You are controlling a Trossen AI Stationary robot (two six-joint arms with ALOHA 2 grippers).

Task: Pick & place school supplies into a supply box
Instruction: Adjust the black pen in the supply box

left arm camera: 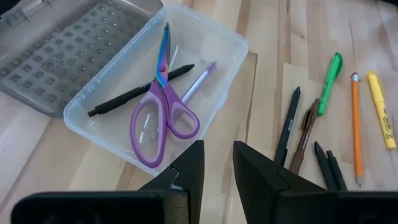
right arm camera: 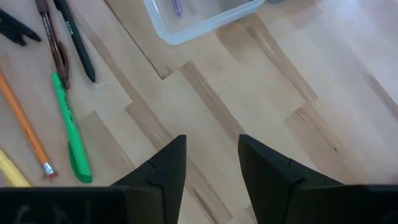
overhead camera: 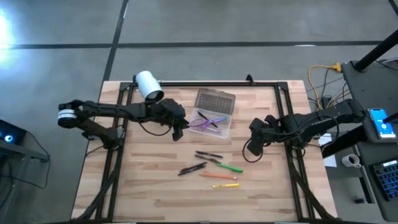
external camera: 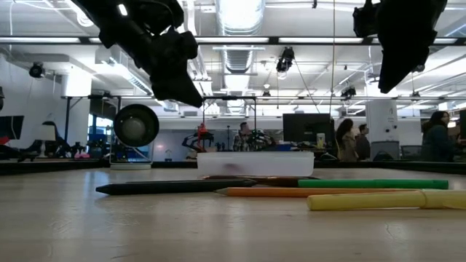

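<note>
The clear supply box [overhead camera: 212,122] stands open on the counter [overhead camera: 155,186], holding the purple scissors [left arm camera: 159,112], a black pen [left arm camera: 138,92] and a purple pen [left arm camera: 198,82]. The left pincer [overhead camera: 178,132] hovers just left of it, slightly open and empty. The right pincer [overhead camera: 250,149], also open and empty, waits to the right. More pens, including the green pen [overhead camera: 230,167], lie nearer.

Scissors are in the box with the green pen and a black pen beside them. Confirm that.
Not quite. The scissors lie in the box with a purple pen and a black pen; the green pen is out on the table, as the left wrist view shows.
</note>
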